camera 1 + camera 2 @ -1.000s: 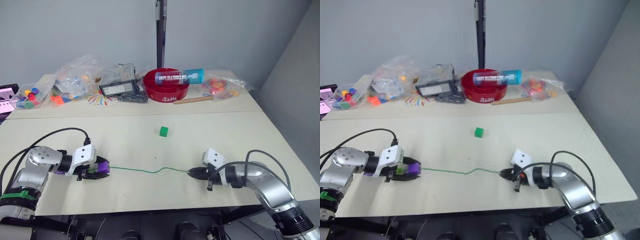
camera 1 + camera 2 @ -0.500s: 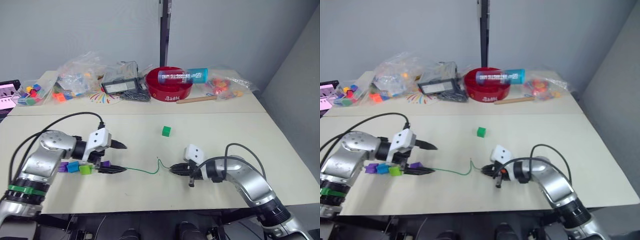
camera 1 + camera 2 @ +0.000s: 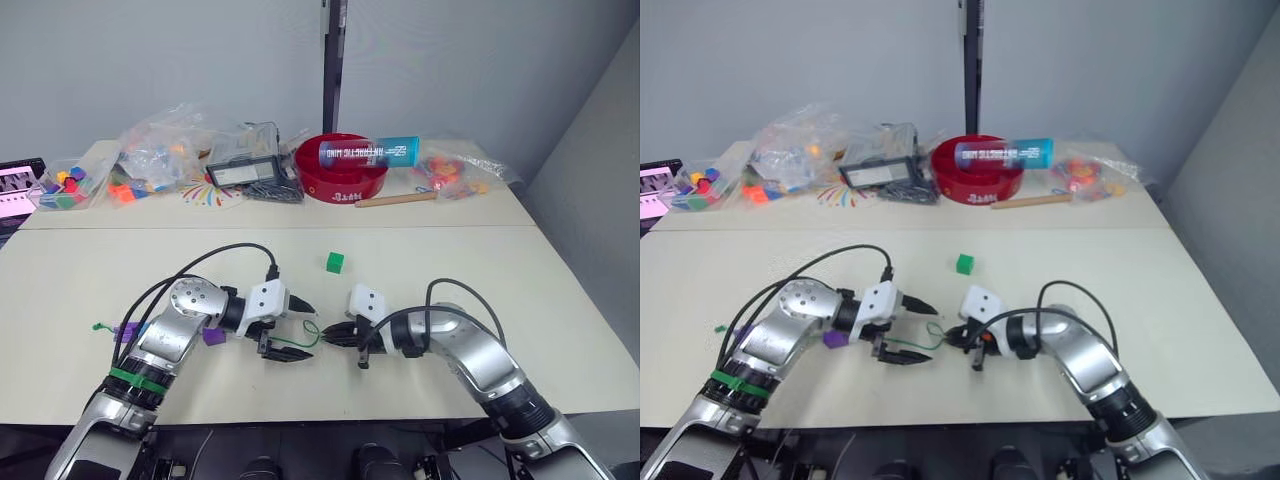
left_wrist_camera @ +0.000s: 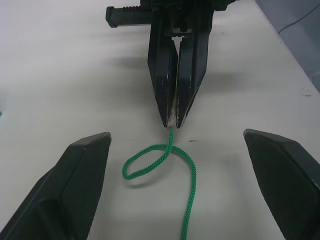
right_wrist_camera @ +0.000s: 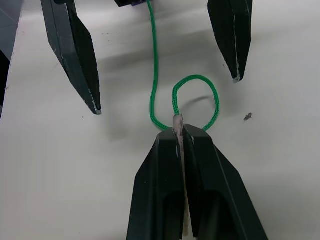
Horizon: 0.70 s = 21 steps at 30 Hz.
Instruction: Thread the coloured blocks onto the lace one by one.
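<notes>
Lace (image 4: 186,170) lies mid-counter toward front edge, looped just off its pale tip. Right claw (image 5: 179,131) clenched on that tip. Left claw (image 3: 291,330) spread wide, straddling loop, gripping nothing. Purple block (image 3: 212,336) sits on string just behind left claw; more threaded pieces likely hidden by arm, can't tell. Green tail end (image 3: 99,326) trails toward counter's left edge. Dark green block (image 3: 334,262) loose at counter centre, unthreaded: judged last one left, so task nearly done.
</notes>
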Available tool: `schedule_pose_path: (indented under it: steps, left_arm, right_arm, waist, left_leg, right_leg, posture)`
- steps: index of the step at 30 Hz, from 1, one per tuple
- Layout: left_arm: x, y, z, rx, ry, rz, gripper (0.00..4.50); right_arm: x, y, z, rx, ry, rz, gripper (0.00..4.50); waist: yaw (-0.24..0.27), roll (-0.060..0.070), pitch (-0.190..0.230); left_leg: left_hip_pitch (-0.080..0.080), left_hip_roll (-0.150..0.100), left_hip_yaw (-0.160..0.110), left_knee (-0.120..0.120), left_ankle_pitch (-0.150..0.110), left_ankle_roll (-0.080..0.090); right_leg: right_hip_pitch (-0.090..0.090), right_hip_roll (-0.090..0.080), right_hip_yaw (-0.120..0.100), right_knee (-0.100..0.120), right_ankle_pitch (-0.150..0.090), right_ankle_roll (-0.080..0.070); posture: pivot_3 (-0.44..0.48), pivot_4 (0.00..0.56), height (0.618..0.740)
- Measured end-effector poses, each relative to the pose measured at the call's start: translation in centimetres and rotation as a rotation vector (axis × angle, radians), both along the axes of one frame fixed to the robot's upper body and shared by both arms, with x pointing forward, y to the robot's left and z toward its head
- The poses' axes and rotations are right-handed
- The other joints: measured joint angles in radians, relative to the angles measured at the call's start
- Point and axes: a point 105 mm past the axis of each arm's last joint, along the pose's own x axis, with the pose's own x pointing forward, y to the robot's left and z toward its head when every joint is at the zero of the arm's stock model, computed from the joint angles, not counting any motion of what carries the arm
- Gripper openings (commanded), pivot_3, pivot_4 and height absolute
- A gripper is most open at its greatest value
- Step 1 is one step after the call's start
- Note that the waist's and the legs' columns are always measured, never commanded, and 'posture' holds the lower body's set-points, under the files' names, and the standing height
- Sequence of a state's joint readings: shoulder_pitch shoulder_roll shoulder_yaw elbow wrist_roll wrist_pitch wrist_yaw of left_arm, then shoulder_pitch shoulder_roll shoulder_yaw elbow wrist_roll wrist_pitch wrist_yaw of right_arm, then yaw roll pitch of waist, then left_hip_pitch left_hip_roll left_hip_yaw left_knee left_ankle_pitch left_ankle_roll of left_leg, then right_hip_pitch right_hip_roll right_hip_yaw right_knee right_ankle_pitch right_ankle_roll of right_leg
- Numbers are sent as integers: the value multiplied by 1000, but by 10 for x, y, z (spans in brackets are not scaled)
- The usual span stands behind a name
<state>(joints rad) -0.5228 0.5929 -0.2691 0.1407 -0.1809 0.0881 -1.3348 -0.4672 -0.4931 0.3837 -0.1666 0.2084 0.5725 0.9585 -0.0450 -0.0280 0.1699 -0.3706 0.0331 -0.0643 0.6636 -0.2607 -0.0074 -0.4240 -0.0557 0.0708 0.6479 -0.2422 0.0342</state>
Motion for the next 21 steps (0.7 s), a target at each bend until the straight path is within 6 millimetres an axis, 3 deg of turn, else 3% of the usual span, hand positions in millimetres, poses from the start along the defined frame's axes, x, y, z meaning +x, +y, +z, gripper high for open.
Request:
schedule_pose_path:
  steps: [11,21]
  left_arm:
    - [0,-9,2,-27,2,-15,37]
    - [-1,-9,-2,4,3,-23,37]
  right_arm:
    - [-1,0,-1,-4,10,-9,0]
    - [-1,0,-2,-7,15,-11,0]
  waist:
    - [0,0,0]
    - [1,0,0]
  left_leg:
    - [0,0,0,0,0,0]
    - [0,0,0,0,0,0]
  right_leg:
    - [0,0,0,0,0,0]
    - [0,0,0,0,0,0]
  posture:
    - [0,150,731]
    - [0,150,731]
